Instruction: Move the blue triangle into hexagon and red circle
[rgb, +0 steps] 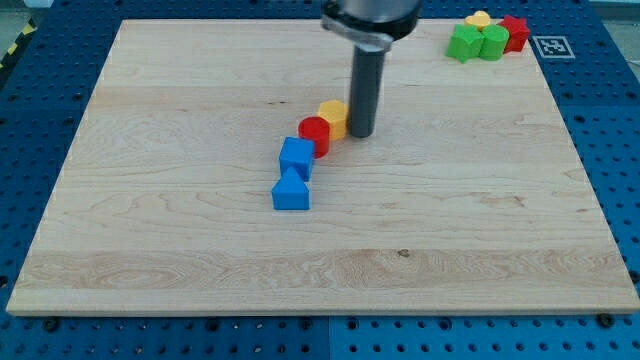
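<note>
While a cluster of green blocks, a yellow block and a red block sits at the wooden worktop's top-right corner, well apart, a diagonal chain fills the centre. The blue triangle touches a blue cube, which stands between it and the red circle and yellow hexagon. No jaws are fitted; my tip stands just right of the hexagon, holding nothing.

A blue cube block sits mid-bench; green, yellow and red blocks cluster at the view's top right.
</note>
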